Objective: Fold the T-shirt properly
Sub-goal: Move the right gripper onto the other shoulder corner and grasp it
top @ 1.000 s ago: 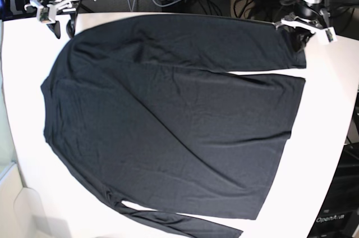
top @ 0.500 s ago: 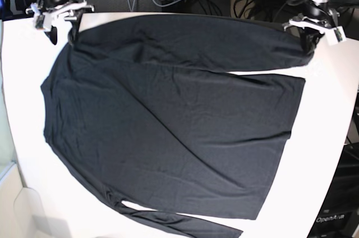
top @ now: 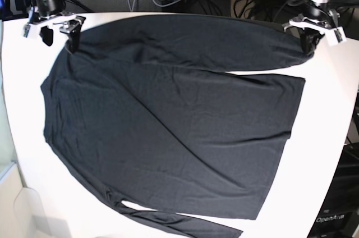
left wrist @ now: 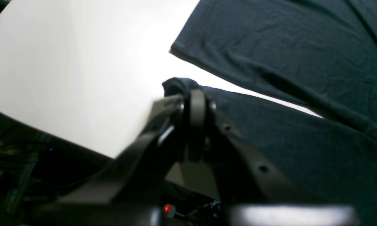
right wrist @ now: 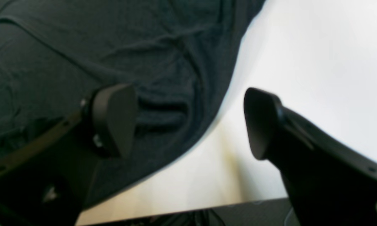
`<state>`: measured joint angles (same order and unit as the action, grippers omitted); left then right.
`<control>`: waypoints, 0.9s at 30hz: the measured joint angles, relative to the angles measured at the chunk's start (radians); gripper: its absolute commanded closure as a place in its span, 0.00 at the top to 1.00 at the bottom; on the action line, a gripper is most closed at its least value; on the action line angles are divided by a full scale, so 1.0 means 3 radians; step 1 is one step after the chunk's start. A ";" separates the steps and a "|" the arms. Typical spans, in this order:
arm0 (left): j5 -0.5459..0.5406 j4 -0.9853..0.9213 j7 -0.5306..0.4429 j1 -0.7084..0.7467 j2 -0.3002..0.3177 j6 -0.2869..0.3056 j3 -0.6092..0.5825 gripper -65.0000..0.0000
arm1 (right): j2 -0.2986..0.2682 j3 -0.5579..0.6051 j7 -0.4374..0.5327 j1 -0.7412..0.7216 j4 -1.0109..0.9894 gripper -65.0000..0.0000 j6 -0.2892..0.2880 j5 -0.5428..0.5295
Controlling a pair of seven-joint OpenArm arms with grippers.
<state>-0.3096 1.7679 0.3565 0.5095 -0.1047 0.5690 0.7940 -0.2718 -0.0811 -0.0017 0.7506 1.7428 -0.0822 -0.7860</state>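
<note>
Black shirt (top: 168,120) lies spread flat over most of the worktop (top: 331,114), one sleeve laid along the far edge. Left gripper (left wrist: 188,94) is clamped on that sleeve's cuff at the far corner, likely to hold it taut. Right gripper (right wrist: 188,122) gapes wide over the shoulder edge, gripping nothing

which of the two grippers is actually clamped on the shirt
The left gripper: its jaws are shut on the T-shirt sleeve end. The right gripper has jaws apart, holding nothing.
</note>
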 measured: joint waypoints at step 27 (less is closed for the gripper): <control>0.0000 0.0000 0.0000 -0.0006 0.0005 0.0000 0.0000 0.02 | 0.0177 0.0359 0.0080 -0.0053 -0.0256 0.67 -0.0001 -0.0010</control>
<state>-0.3096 1.7679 0.3565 0.5076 -0.1032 0.5690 0.7940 -0.2188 0.0265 0.0223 0.7345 1.6661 -0.0826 -0.7891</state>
